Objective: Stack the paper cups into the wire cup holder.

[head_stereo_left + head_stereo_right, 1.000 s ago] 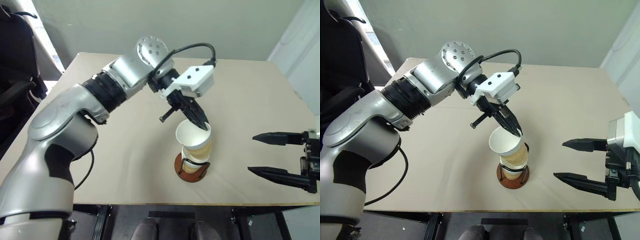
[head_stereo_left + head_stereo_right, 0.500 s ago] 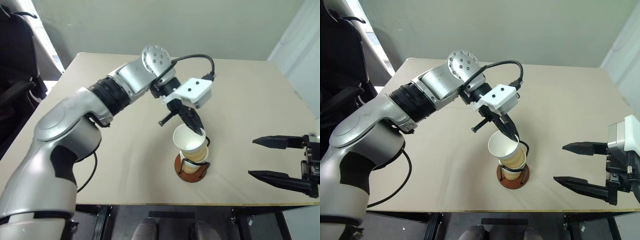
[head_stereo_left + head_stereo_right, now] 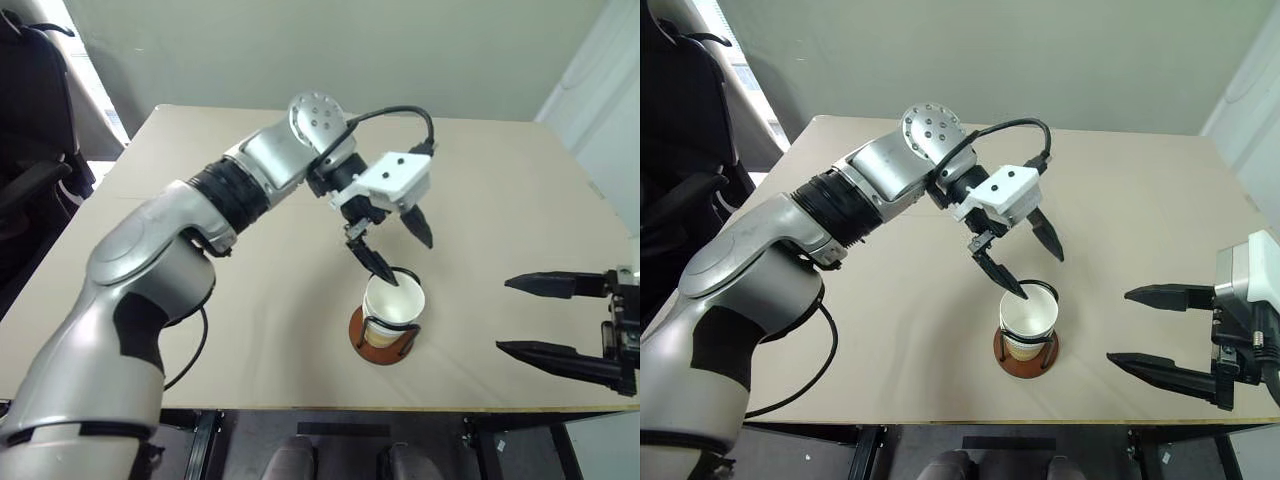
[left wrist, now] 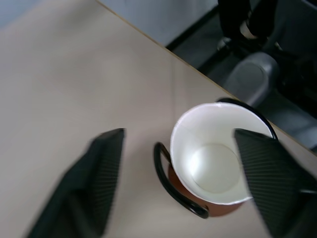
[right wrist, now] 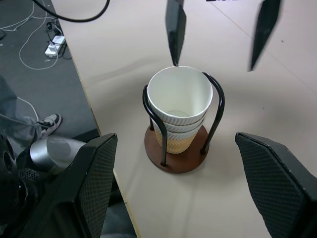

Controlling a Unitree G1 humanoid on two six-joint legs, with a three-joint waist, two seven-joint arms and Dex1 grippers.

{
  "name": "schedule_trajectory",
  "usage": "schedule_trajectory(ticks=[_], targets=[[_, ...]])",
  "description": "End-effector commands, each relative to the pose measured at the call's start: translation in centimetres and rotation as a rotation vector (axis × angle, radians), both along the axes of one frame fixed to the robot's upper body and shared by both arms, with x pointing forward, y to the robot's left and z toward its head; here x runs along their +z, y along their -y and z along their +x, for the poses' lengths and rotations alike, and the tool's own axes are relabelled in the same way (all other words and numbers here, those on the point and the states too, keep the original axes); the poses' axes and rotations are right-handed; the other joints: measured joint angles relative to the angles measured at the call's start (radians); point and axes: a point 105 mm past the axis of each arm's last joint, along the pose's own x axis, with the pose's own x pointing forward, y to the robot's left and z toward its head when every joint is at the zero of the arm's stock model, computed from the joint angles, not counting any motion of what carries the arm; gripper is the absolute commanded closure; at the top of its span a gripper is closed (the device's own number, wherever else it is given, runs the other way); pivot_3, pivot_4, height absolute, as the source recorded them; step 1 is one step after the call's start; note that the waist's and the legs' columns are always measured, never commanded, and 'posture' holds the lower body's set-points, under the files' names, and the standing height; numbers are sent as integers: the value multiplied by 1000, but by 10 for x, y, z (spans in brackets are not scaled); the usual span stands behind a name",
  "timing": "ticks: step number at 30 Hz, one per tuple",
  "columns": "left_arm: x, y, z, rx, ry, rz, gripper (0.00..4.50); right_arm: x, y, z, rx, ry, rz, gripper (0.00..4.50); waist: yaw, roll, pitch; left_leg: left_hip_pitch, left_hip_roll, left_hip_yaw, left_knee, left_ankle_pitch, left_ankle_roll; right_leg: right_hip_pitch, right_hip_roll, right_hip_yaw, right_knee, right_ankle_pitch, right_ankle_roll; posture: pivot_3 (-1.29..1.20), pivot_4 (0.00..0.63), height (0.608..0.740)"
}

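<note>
The paper cups [image 5: 177, 97] sit nested upright in one stack inside the wire cup holder [image 5: 174, 161], whose black loops rise on both sides of the stack. The holder stands near the table's front edge, seen as a brown disc [image 3: 381, 347] under the cups [image 3: 394, 300]. My left gripper [image 3: 405, 258] hangs open just above the stack, holding nothing; one fingertip [image 5: 175, 29] is close over the top rim. The left wrist view looks down into the top cup [image 4: 213, 163]. My right gripper [image 3: 505, 313] is open and empty, level with the holder on its right.
The tan table [image 3: 200, 260] has its front edge [image 3: 300, 407] close to the holder. A black chair [image 3: 30, 150] stands off the left side. Cables and a power strip [image 5: 52, 45] lie on the floor beside the table.
My left gripper opened and let go of the top cup. That cup dropped from its tilted perch into the stack in the holder. The right gripper stayed put.
</note>
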Motion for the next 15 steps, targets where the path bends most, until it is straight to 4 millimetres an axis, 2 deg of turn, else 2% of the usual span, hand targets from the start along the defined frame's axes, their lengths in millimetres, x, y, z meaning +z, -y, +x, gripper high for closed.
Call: schedule_trajectory(ticks=[1,3,5,8,11,15], targets=[[16,-11,11,42,59,-56,24,6,1,4,18,30,-4,645,0,0,0,0,0,0,0,0,0,0,0,0,0,0,0,0,150,740],[28,-31,21,141,26,-122,24,6,4,8,18,20,-2,645,-2,1,0,0,0,0,0,0,0,0,0,0,0,0,0,0,150,740],[41,-63,34,282,-11,-206,24,4,14,15,-12,2,0,645,-4,2,-1,0,0,1,0,0,0,-1,1,0,0,0,0,0,150,740],[45,-103,47,452,-43,-268,24,0,29,22,-57,-11,-8,645,-11,3,-1,-1,1,2,-1,0,0,-4,2,-1,0,0,0,0,150,740],[35,-156,58,681,-46,-311,24,-4,52,29,-130,-29,12,645,-14,4,-2,-1,1,1,-2,0,0,-5,2,-1,-1,0,0,0,150,740],[12,-222,57,986,-106,-373,24,-12,89,38,-255,-48,41,645,-18,4,-2,-1,1,1,-3,0,0,-6,2,-2,-1,0,0,0,150,740]])
